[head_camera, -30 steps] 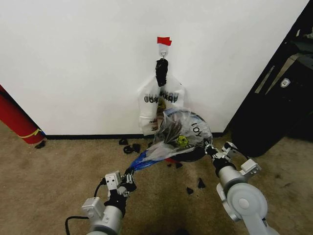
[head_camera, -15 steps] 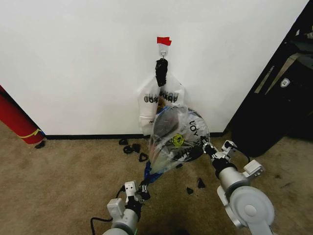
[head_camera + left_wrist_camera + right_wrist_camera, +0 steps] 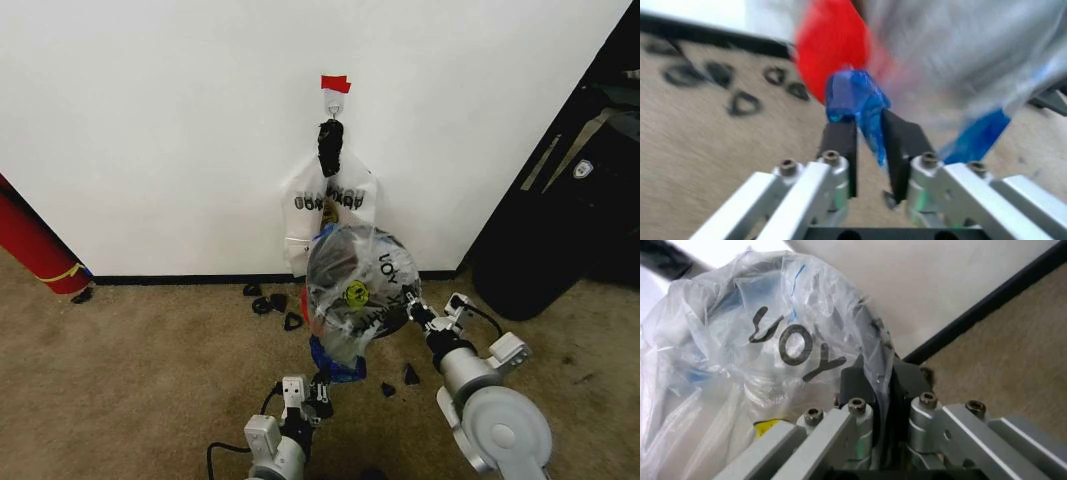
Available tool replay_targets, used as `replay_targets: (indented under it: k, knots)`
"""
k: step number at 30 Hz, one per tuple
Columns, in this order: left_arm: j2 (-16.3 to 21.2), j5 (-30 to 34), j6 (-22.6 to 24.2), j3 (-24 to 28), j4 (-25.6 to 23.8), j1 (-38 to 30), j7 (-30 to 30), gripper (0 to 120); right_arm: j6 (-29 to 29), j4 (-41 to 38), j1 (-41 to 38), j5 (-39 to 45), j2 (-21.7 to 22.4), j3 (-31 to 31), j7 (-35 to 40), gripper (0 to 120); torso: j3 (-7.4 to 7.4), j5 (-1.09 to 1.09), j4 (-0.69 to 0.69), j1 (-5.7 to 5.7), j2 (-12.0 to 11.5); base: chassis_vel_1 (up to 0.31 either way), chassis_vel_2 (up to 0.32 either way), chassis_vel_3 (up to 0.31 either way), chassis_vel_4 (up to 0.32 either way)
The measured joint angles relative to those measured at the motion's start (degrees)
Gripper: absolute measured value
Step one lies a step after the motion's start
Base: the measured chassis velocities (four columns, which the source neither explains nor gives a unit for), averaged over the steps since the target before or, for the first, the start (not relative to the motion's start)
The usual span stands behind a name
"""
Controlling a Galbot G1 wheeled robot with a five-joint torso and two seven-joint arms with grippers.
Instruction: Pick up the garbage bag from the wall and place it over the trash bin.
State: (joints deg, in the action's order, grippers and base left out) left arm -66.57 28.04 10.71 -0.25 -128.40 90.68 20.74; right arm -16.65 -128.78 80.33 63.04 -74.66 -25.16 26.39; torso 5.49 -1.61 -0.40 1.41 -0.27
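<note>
The wall (image 3: 150, 130) is white. The garbage bag (image 3: 358, 285) hangs puffed up between both hands, in front of the wall. The right hand (image 3: 412, 311) pinches its side tight. The left hand (image 3: 322, 383) is letting go of its blue bottom end (image 3: 852, 97). Since a moment ago, the left hand has moved right, and the bag hangs more upright.

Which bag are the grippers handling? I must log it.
The see-through garbage bag with the yellow smiley, pinched by right gripper, while left gripper lets go; the whitish bags hang untouched.
</note>
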Motion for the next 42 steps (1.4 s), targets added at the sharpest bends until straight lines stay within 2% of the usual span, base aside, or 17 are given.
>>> replay_targets:
  k: [2, 5, 7, 8, 16, 19, 20, 22, 23, 27, 31, 32, 34, 36, 37, 40, 42]
  knots:
    - [3.58, -0.02, 0.49, -3.49, -4.08, 2.36, 0.11, 29, 0.16, 1.31, -0.79, 0.35, 0.80, -1.15, -0.20, 2, 0.00, 0.00, 0.00, 0.00, 0.00, 0.000, 0.000, 0.000, 0.000]
    - [5.62, -0.03, 0.61, -5.03, -6.37, 3.84, 0.56, 34, 0.29, 2.28, -1.30, 0.45, 1.06, -1.54, -0.40, 2, 0.00, 0.00, 0.00, 0.00, 0.00, 0.000, 0.000, 0.000, 0.000]
    - [8.06, -0.10, 0.62, -6.34, -9.96, 5.99, 1.99, 48, 0.50, 3.68, -2.04, 0.41, 1.08, -1.65, -0.64, 2, 0.00, 0.01, 0.01, 0.00, 0.00, 0.000, 0.000, 0.000, 0.000]
    - [8.06, -0.10, 0.62, -6.34, -9.96, 5.99, 1.99, 48, 0.50, 3.68, -2.04, 0.41, 1.08, -1.65, -0.64, 2, 0.00, 0.01, 0.01, 0.00, 0.00, 0.000, 0.000, 0.000, 0.000]
    - [10.20, 1.23, 0.52, -7.03, -13.51, 7.22, 3.23, 76, 0.74, 4.65, -2.40, 0.14, 0.65, -1.60, -1.12, 2, 0.00, 0.00, 0.02, 0.00, 0.00, 0.000, 0.000, 0.000, 0.000]
    - [11.02, 9.99, 2.83, -7.90, -13.88, 0.17, 5.47, 90, 1.24, 3.78, -1.06, -2.64, 0.78, -0.97, -2.62, 2, 0.00, -0.01, 0.02, 0.00, 0.00, 0.000, 0.000, 0.000, 0.000]
    - [11.02, 9.99, 2.83, -7.90, -13.88, 0.17, 5.47, 90, 1.24, 3.78, -1.06, -2.64, 0.78, -0.97, -2.62, 2, 0.00, -0.01, 0.02, 0.00, 0.00, 0.000, 0.000, 0.000, 0.000]
    - [13.06, 19.39, 6.67, -7.98, -13.91, -8.28, 8.35, 98, 2.07, 2.89, 0.04, -6.42, 0.75, 0.28, -4.16, 2, 0.00, -0.01, -0.03, 0.00, 0.00, 0.000, 0.000, 0.000, 0.000]
    - [14.25, 23.19, 8.04, -7.62, -13.37, -11.92, 9.18, 98, 2.62, 2.48, 0.60, -8.60, 0.60, 1.14, -4.98, 2, 0.00, 0.00, -0.03, 0.00, 0.00, 0.000, 0.000, 0.000, 0.000]
    - [16.00, 27.48, 9.62, -6.11, -11.57, -17.30, 10.26, 95, 3.24, 1.88, 1.40, -11.87, 0.13, 2.52, -6.14, 2, 0.01, -0.01, -0.01, 0.00, 0.00, 0.000, 0.000, 0.000, 0.000]
    - [16.89, 34.75, 12.50, -2.86, -7.03, -27.24, 13.23, 82, 3.62, 1.53, 2.05, -15.25, -0.87, 4.36, -6.83, 2, 0.01, -0.01, 0.00, 0.00, 0.00, 0.000, 0.000, 0.000, 0.000]
    - [16.89, 34.75, 12.50, -2.86, -7.03, -27.24, 13.23, 82, 3.62, 1.53, 2.05, -15.25, -0.87, 4.36, -6.83, 2, 0.01, -0.01, 0.00, 0.00, 0.00, 0.000, 0.000, 0.000, 0.000]
    - [16.96, 36.04, 13.35, -1.83, -4.77, -30.31, 13.84, 71, 3.64, 1.71, 1.90, -15.64, -1.03, 4.77, -6.83, 2, 0.01, -0.01, 0.00, 0.00, 0.00, 0.000, 0.000, 0.000, 0.000]
    - [17.03, 36.25, 13.44, -1.62, -4.25, -30.82, 13.90, 69, 3.64, 1.80, 1.84, -15.75, -1.04, 4.88, -6.83, 2, 0.01, -0.01, 0.00, 0.00, 0.00, 0.000, 0.000, 0.000, 0.000]
    - [17.18, 36.47, 13.58, -1.12, -3.22, -31.66, 13.93, 61, 3.64, 2.05, 1.63, -16.13, -1.07, 5.17, -6.82, 2, 0.01, -0.01, 0.02, 0.00, 0.00, 0.000, 0.000, 0.000, 0.000]
    - [17.37, 36.49, 13.85, -0.29, -2.23, -32.51, 13.93, 54, 3.64, 2.37, 1.40, -16.65, -1.14, 5.62, -6.80, 2, 0.01, 0.00, 0.02, 0.00, 0.00, 0.000, 0.000, 0.000, 0.000]
    - [17.37, 36.48, 14.86, 1.14, -0.59, -33.97, 13.96, 42, 3.65, 2.75, 1.18, -17.91, -1.30, 6.59, -6.89, 2, 0.01, 0.00, 0.00, 0.00, 0.00, 0.000, 0.000, 0.000, 0.000]
